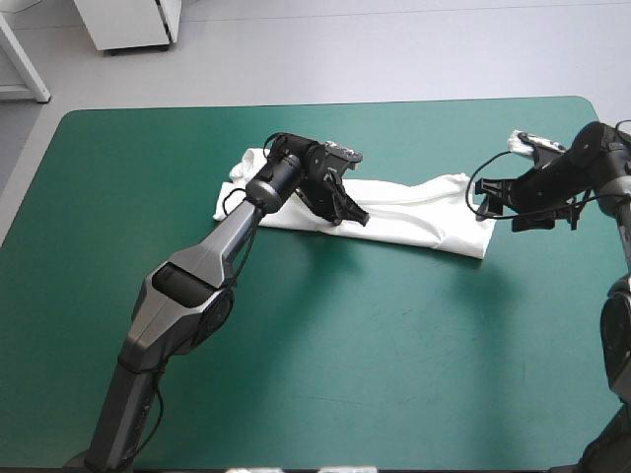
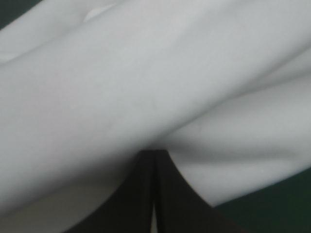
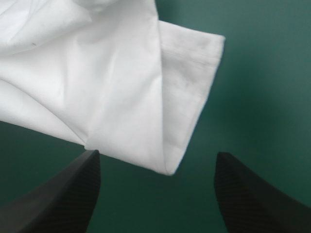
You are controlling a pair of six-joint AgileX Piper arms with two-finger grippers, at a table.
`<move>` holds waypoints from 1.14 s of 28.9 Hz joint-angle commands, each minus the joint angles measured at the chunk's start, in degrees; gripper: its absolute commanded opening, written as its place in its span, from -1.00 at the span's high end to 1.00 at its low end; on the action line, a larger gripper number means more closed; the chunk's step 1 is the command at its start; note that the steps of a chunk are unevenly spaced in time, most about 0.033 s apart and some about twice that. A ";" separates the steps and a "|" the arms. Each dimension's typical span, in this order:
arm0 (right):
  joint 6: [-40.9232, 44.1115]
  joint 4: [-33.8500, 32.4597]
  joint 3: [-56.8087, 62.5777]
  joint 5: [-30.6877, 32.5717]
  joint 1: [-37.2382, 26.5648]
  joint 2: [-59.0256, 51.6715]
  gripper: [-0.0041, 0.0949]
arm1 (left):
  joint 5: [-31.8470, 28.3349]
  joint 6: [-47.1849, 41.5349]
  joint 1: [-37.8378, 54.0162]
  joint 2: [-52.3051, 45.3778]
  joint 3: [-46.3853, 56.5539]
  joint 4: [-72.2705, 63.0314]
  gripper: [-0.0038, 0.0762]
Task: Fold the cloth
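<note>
Black fingers of my left gripper (image 2: 154, 156) are shut but empty at the T-shirt (image 2: 146, 87), a long strip across the far half of the table (image 1: 345, 345). My right gripper (image 3: 156, 154) is spread wide, with a loose corner (image 3: 167, 165) between its fingers. If only the left one pulls, the shirt could bunch up.

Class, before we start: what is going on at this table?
Two robot arms are working on a white T-shirt, which lies as a long rumpled band on the teal-green table. The left gripper is shut but empty at the T-shirt at its near edge. The right gripper is open at the band's right end, a hemmed corner between its fingers, not yet gripped.
</note>
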 commanded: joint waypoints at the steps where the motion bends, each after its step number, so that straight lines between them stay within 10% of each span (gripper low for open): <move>1: -3.39 3.78 -1.38 -1.25 -0.37 1.14 -0.42 | 0.57 -0.53 -0.22 -2.82 -1.22 -0.99 0.93; 20: -7.49 10.67 -1.38 -4.48 0.13 9.72 -0.21 | 0.28 -0.19 -0.22 -2.82 -1.22 -0.89 0.93; 33: -9.49 11.08 -1.48 -2.93 4.19 11.60 0.95 | 0.16 -0.19 -0.22 -2.82 -1.22 -0.89 0.93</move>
